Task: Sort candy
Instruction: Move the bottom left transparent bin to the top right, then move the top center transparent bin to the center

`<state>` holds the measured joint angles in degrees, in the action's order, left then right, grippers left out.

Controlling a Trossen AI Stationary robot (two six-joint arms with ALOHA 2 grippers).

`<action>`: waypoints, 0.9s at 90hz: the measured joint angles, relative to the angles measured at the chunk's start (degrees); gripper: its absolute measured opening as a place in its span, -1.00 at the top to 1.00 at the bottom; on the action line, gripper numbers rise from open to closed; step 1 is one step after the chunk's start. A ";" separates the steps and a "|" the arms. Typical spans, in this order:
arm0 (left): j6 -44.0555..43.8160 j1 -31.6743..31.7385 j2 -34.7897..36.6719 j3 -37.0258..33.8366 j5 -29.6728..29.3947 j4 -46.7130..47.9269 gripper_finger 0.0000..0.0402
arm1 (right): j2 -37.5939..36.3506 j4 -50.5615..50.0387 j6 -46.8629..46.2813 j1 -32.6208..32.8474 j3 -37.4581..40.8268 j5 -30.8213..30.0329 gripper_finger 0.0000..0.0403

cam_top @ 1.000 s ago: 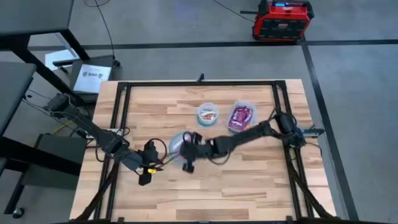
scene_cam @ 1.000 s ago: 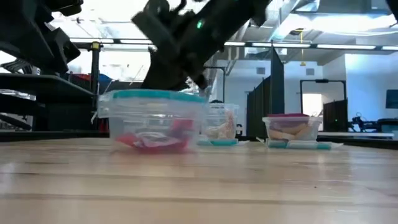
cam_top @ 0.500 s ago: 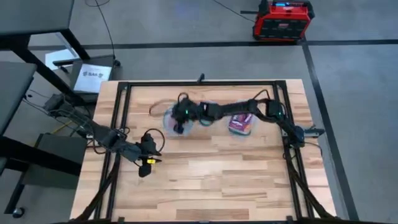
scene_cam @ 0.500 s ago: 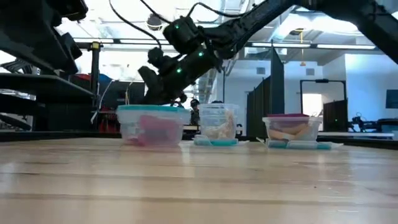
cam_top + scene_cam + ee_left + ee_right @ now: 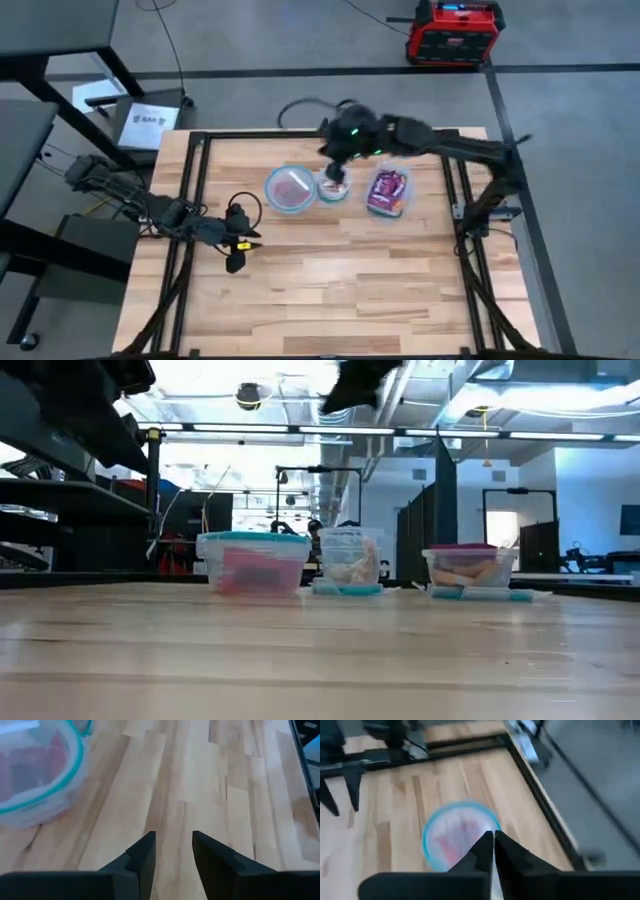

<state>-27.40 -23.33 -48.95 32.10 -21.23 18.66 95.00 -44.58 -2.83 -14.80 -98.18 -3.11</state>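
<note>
The right gripper (image 5: 338, 172) hung above the small round tub (image 5: 334, 187) with its fingers pressed together on nothing, while the left gripper (image 5: 173, 851) waited low near the table's left side, its fingers parted and empty. The candy (image 5: 291, 186) lay in clear, blue-rimmed plastic containers: reddish packets in the big round one (image 5: 272, 197), pale pieces in the small tub, purple ones in the rectangular box (image 5: 387, 189). Such sweets looked light and slick, their wrappers crinkly, best pinched across the middle, I judged.

Even overhead light on the table, glaring ceiling lights in low view, right wrist view motion-blurred
</note>
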 joint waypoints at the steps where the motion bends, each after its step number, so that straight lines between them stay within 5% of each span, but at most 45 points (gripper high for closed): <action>1: 0.29 0.14 0.00 0.00 0.00 0.01 0.44 | -0.16 -0.94 -0.47 -0.11 0.16 0.04 0.87; 39: 6.30 2.18 0.00 0.00 7.50 1.06 0.44 | 10.53 -0.91 1.16 3.48 8.86 0.17 -0.17; 81: 7.45 2.18 0.00 0.00 7.41 5.94 0.44 | 20.19 0.59 3.49 4.10 8.73 -0.35 -0.08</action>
<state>-19.95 -21.15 -48.95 32.10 -13.82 24.60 115.18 -43.99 0.66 -10.70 -89.45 -3.46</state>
